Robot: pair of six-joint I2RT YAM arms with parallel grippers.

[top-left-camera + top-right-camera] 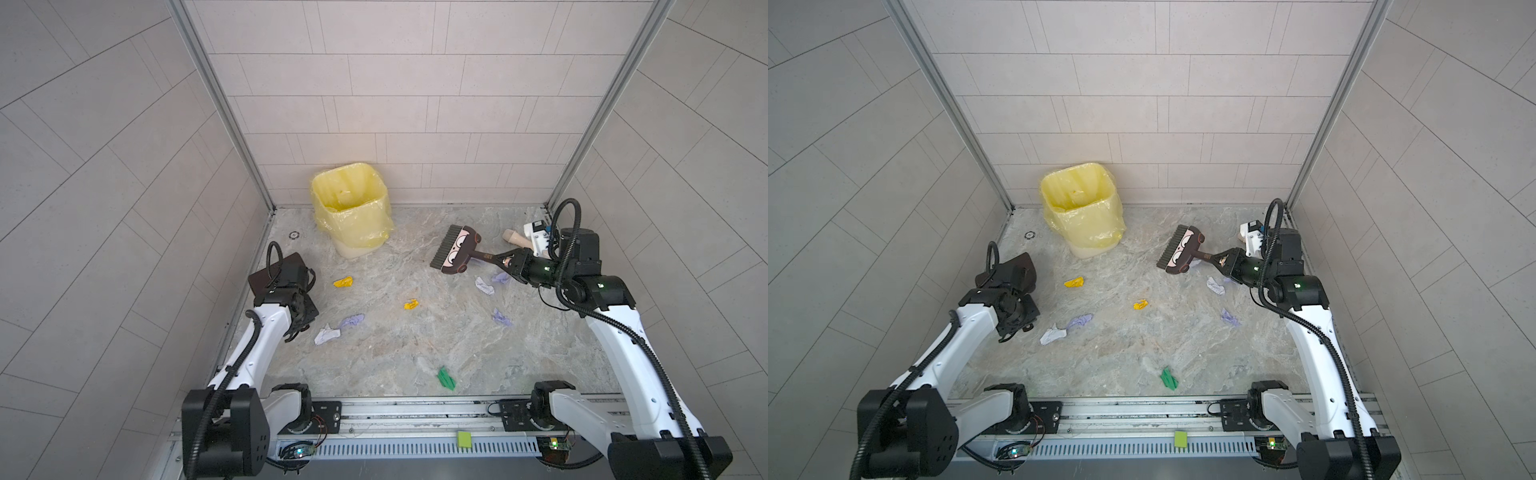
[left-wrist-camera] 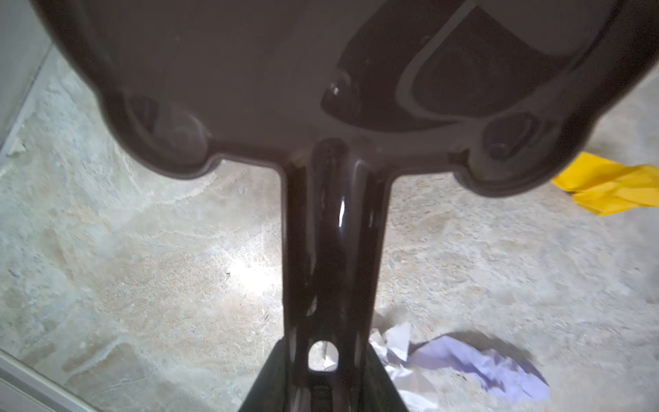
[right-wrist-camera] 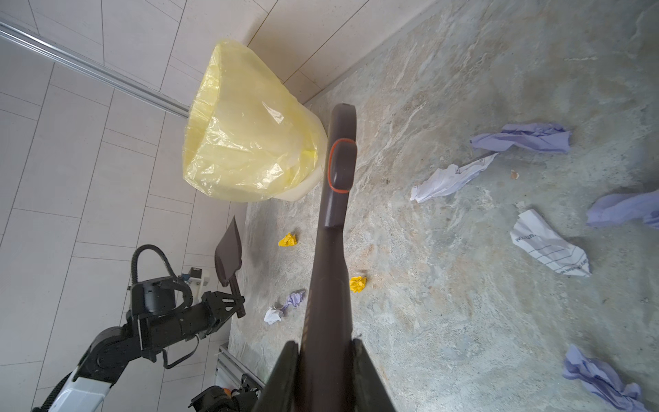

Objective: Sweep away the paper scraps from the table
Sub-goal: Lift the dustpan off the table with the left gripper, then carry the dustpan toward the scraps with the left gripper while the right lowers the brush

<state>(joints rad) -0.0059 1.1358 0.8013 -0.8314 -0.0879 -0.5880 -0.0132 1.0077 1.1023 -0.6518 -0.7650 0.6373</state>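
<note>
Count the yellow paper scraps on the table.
2 yellow paper scraps: one in front of the bin, the other nearer the table's middle. Others could hide beneath the brush.

A dark dustpan (image 2: pixel 285 71) looms close, handle (image 2: pixel 335 249) pinched in the left gripper (image 2: pixel 324 381) — behind it the table (image 2: pixel 142 267) bears paper scraps (image 2: pixel 492 371) — yellow, white, lilac.

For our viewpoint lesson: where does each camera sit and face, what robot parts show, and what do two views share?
Both top views: high in front, looking down and back over table, bin; left arm, right arm show.
Left wrist: behind left end effector, fingers showing, looking along the dustpan at the table.
Right wrist: behind right end effector, fingers showing, looking along the brush toward bin and left arm.
Shared: both wrist views show paper scraps.
</note>
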